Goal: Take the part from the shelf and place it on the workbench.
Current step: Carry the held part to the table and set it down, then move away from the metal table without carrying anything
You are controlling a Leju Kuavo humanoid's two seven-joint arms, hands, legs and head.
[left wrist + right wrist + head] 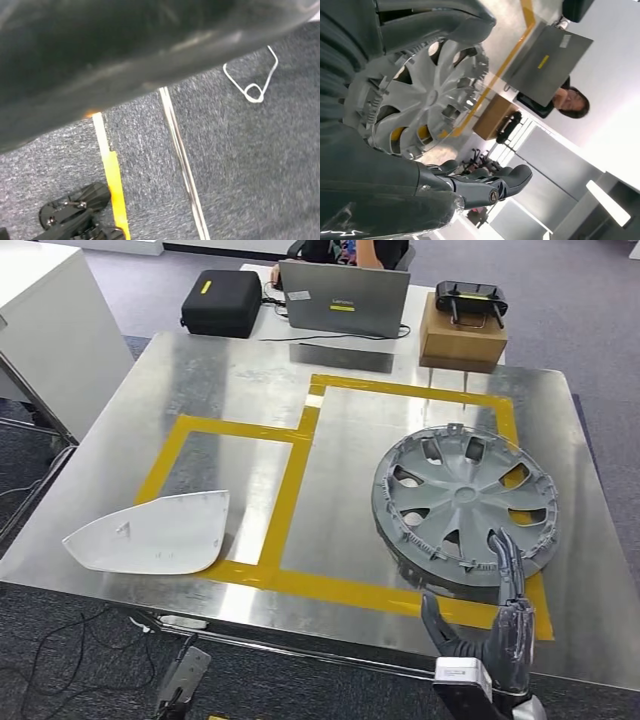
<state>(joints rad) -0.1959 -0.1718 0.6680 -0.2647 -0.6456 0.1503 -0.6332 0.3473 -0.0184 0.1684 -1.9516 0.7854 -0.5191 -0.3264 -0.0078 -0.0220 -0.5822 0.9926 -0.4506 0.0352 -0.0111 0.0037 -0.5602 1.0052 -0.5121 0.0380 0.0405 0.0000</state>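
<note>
Noted flat on counter (226, 380) at 4 o'clock: grey hubcap (464, 500); right hand (502, 625) beside its 6 o'clock rim, fingers spread, holding nothing.

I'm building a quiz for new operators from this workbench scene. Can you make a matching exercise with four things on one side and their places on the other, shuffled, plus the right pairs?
Things:
1. wheel cover
2. white panel
3. laptop
4. right hand

Places:
A. at the table's near edge, just in front of the wheel cover
B. on the far desk, beside a black case
C. across the right edge of the right-side yellow tape outline
D. on the table's near left part

Pairs: 1-C, 2-D, 3-B, 4-A
</note>
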